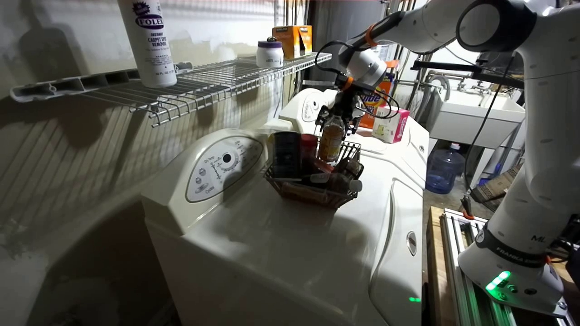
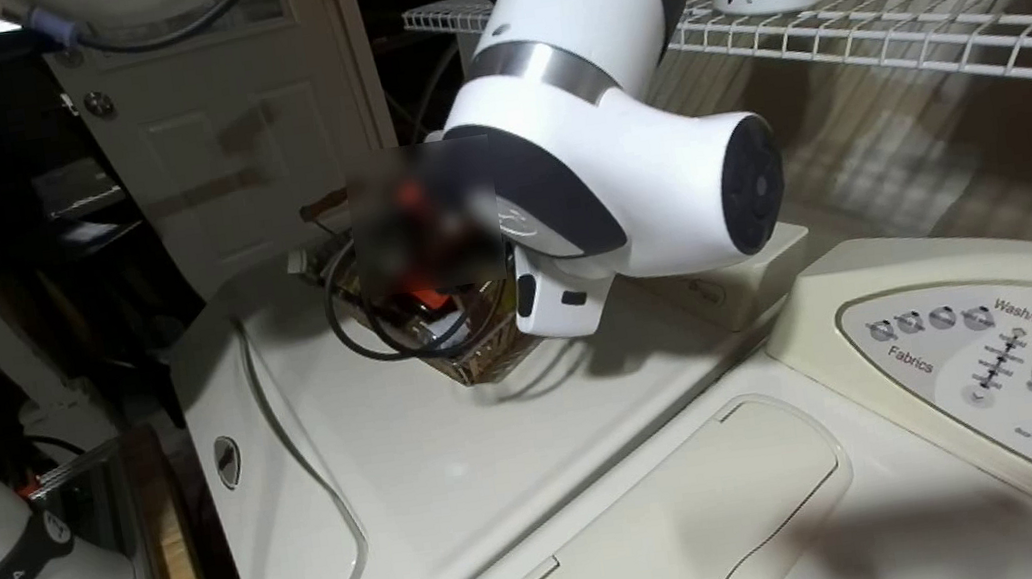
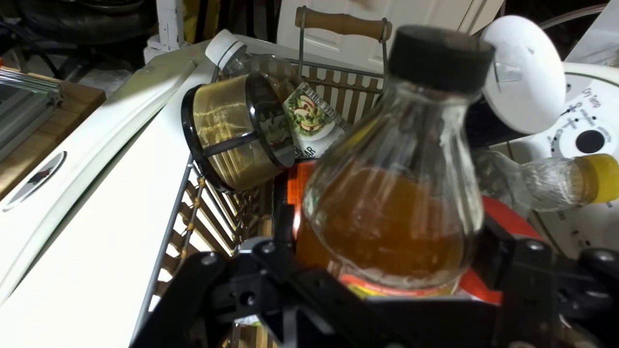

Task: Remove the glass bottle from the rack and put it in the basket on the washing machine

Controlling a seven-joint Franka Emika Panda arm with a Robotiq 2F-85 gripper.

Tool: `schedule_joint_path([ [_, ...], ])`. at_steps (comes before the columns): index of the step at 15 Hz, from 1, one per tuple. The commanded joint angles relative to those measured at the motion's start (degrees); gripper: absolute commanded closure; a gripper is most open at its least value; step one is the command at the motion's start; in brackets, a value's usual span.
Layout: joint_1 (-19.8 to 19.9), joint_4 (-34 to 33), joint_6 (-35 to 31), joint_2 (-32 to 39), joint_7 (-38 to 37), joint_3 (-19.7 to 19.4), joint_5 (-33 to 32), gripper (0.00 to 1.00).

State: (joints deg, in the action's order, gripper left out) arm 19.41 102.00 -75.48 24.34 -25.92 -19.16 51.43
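The glass bottle [image 1: 333, 139], clear with amber liquid, stands nearly upright at the basket, among its contents; I cannot tell if its base rests on them. The wrist view shows it large [image 3: 396, 217] with a black cap. My gripper [image 1: 335, 123] is shut on its body, a finger on each side [image 3: 389, 239]. The basket [image 1: 351, 147], dark wire and slats, sits on a white machine [image 1: 290, 244] with a dial panel reading "Dry Temp". The rack [image 1: 226, 86] is on the wall; it also shows elsewhere [image 2: 924, 30]. A blurred patch and the arm hide the bottle in an exterior view.
The basket holds a dark can [image 1: 286, 154], a red container [image 1: 309, 145], a gold-and-black cup [image 3: 232, 133] and clear bottles. A wooden handle [image 3: 341, 24] rises from its rim. A white spray bottle [image 1: 152, 50], jar [image 1: 269, 55] and orange box [image 1: 290, 40] stand on the rack.
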Motion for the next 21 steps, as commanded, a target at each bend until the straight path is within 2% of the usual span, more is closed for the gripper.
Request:
schedule_joint_path([
  [1, 0.97, 1.92, 0.46, -0.78, 0.65, 0.87, 5.23, 0.42],
  [5, 1.25, 2.80, 1.79, 0.18, -0.48, 0.78, 9.00, 0.42],
  [12, 1.00, 4.02, -0.33, 0.60, -2.65, 0.06, 11.71, 0.42],
  [13, 1.01, 3.94, -0.26, 0.63, -2.94, 0.01, 11.60, 0.04],
  [15, 1.04, 4.00, -0.54, 0.33, -2.99, -0.15, 11.74, 0.00],
  [21, 0.76, 4.91, -3.07, -3.16, -3.36, -1.69, 11.10, 0.00],
])
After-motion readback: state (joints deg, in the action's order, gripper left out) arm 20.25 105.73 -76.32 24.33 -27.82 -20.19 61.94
